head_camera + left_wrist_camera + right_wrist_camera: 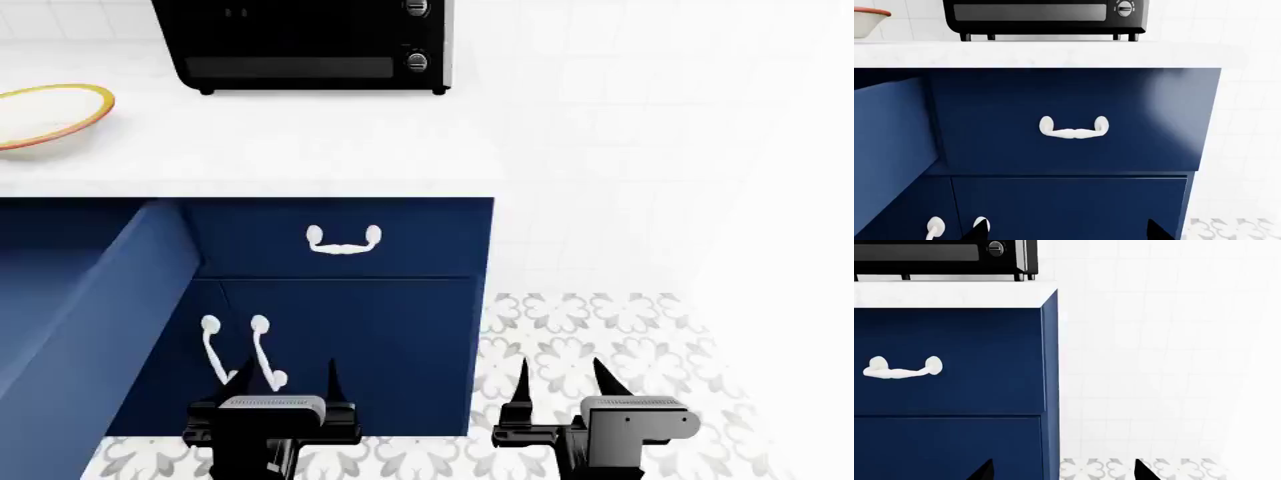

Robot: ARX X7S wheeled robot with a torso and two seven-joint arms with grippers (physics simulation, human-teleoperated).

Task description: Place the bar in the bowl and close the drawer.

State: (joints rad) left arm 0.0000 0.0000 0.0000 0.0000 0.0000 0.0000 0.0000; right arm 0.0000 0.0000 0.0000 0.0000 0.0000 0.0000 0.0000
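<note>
On the white counter, at the far left, the bowl sits with its yellow rim showing, and a black oven stands behind, well apart from it. Below the counter edge, the open drawer sticks out at the left of the head view, its navy side wall running toward the robot; the inside is mostly out of the picture. Beside it is a shut drawer front with a curved white handle, and under that a cabinet door with two upright white handles. The bar is not seen in any view. The left gripper hangs low in front of the cabinet door, its fingers spread and holding nothing. The right gripper is over the patterned floor, also spread and free.
</note>
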